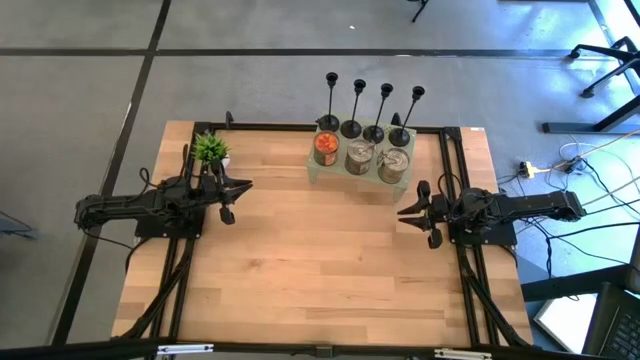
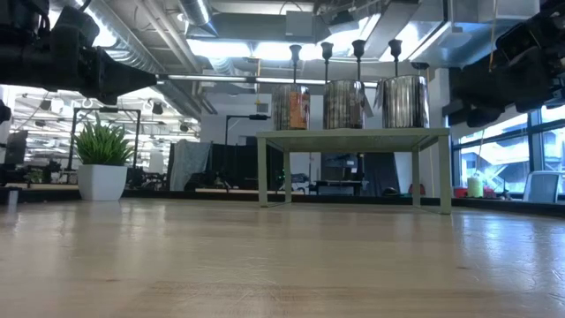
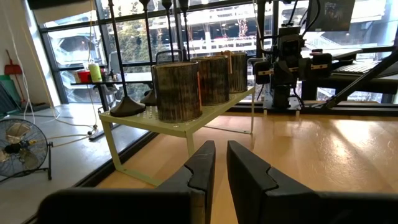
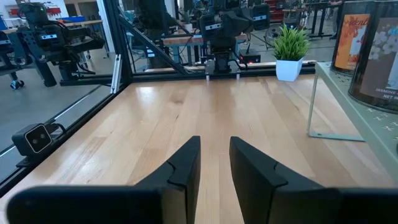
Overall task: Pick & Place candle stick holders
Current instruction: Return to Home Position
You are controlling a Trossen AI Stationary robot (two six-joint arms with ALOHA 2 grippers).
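Note:
Four slim black candlestick holders stand upright on their round bases in a row along the far side of a small pale green stand at the table's far middle. Their cup tops show in the low view, and one base shows in the left wrist view. My left gripper hovers at the table's left, pointing right, open by a narrow gap and empty. My right gripper hovers at the table's right, near the stand, pointing left, open by a narrow gap and empty.
Three round jars or tins stand on the stand in front of the holders. A small potted plant stands at the far left, close to my left gripper. Bare wood fills the table's middle and near part. A black frame edges the table.

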